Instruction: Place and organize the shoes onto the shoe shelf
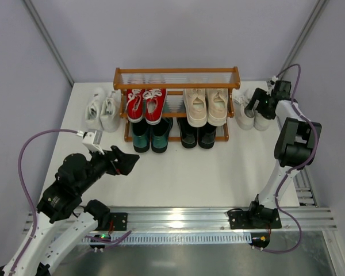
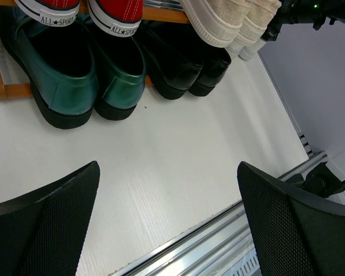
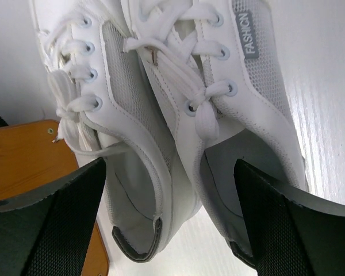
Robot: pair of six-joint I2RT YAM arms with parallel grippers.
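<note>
Inspecting the surface: a white table point(image 1: 218, 172) enclosed by plain pale grey walls point(image 1: 178, 34), with an aluminium rail point(image 1: 178, 215) along the near edge carrying both arm bases.

Shoe shelf point(image 1: 177, 71): one, orange-brown wood, three slatted tiers, standing at the far centre of the table.

Position relative to the grippers:
- Right gripper point(image 3: 169, 167) is over the right white pair point(image 1: 245, 108), which stands on the table just beside the shelf's right post. Its fingers point(image 3: 57, 224) stand wide apart, at the openings of the two shoes. They do not grip the pair.
- Left gripper point(image 2: 168, 167) hangs over bare table in front of the shelf, fingers spread wide and holding nothing. The green loafers point(image 1: 151, 137) lie nearest to it, a clear gap between.

Count:
- Six pairs, twelve shoes.
- Middle tier: red sneakers point(image 1: 144, 104) on the left, beige sneakers point(image 1: 206, 107) on the right.
- Bottom tier: green loafers on the left, black loafers point(image 1: 197, 134) on the right, heels overhanging the front edge.
- On the table: two pairs, the left white pair point(image 1: 102, 109) beside the shelf's left post and the right white pair opposite.
- Four pairs shelved, two not.
</note>
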